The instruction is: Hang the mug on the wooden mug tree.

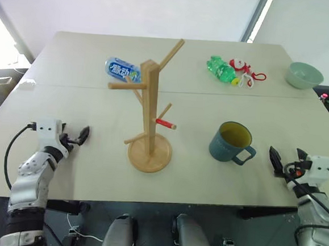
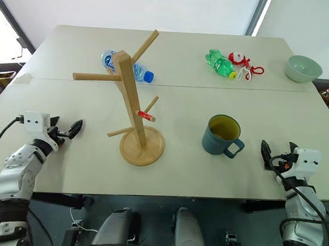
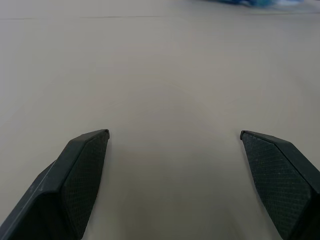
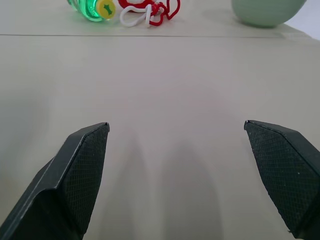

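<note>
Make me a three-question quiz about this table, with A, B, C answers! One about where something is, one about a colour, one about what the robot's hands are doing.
1. Where does the mug stand?
A. hanging on a peg
B. on the table, right of the wooden mug tree
C. inside the bowl

2. What colour is the tip of one short peg?
A. red
B. purple
C. black

3. How is the right gripper?
A. shut on the mug
B. holding a bottle
C. open, holding nothing

Answers: 1 B, the mug sits upright on the tabletop beside the stand. 2 A, that peg ends in red. 3 C, its fingers stand wide apart over bare table.
</note>
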